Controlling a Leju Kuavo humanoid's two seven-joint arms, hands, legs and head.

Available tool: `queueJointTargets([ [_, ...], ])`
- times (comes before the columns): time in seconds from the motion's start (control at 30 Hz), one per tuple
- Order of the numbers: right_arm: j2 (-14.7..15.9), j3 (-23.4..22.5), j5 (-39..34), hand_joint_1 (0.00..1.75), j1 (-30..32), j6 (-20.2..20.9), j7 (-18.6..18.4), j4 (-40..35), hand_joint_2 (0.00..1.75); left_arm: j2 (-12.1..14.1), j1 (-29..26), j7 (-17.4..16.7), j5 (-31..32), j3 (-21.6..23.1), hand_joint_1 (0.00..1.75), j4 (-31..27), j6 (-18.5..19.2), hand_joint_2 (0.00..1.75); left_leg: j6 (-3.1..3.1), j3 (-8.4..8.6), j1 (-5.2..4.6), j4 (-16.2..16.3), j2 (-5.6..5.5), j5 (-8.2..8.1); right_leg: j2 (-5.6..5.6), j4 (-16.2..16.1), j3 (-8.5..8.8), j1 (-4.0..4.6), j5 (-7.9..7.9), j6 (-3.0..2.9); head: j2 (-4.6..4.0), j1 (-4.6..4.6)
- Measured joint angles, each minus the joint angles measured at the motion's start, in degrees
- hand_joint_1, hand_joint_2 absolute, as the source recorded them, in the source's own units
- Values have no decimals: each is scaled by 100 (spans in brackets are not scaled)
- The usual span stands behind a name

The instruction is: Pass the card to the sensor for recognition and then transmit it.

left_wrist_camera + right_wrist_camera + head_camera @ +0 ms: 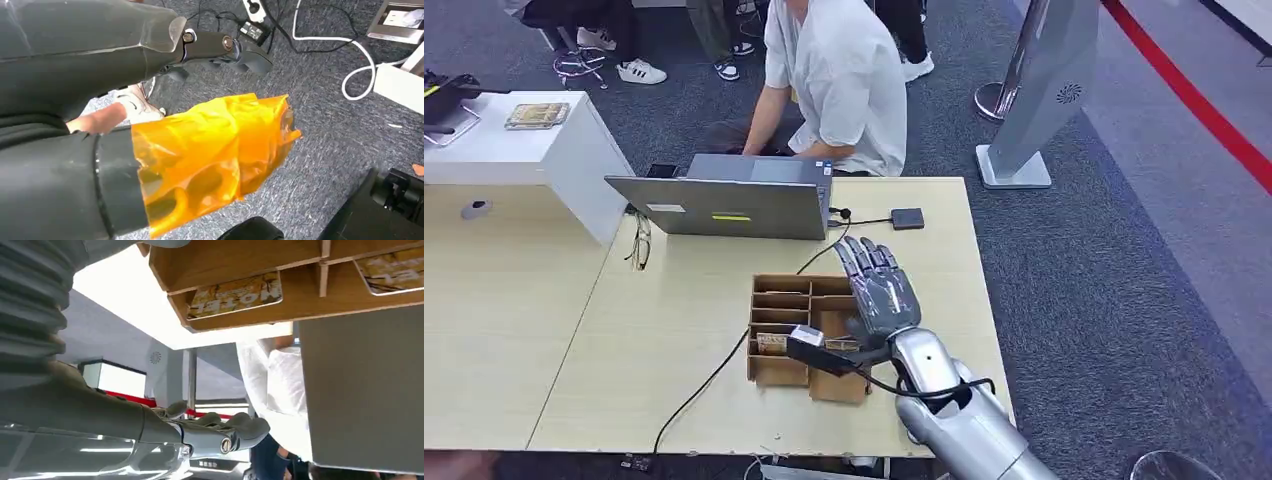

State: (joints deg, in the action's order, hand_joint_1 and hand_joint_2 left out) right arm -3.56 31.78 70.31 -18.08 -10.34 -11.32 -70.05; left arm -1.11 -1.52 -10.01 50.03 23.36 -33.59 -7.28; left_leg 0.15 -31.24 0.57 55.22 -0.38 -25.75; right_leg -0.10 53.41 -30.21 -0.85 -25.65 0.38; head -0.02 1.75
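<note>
Two cards (235, 294) sit in the cardboard organizer (776, 372); the right hand (879, 290) hovers above, fingers spread, holding nothing. Thin cards standing upright could slip a clumsy pinch. Left hand's (220, 47) grip: empty.

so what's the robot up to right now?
The robot's right hand hovers flat and empty, fingers apart, over the brown cardboard divider box on the light wooden table. Printed yellow cards sit in its slots; none is picked yet. The left hand hangs low over grey carpet. A person in a pale shirt sits behind the grey laptop.
</note>
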Motion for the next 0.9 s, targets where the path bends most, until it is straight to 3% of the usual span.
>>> queueJointTargets([
  [0.9,-52,-52,-20,0,-16,-26,55,343,175,-26,-9,0,0,0,0,9,0,0,0,0,0,0,0,0,0,0,0,0,0,0,0,0],
])
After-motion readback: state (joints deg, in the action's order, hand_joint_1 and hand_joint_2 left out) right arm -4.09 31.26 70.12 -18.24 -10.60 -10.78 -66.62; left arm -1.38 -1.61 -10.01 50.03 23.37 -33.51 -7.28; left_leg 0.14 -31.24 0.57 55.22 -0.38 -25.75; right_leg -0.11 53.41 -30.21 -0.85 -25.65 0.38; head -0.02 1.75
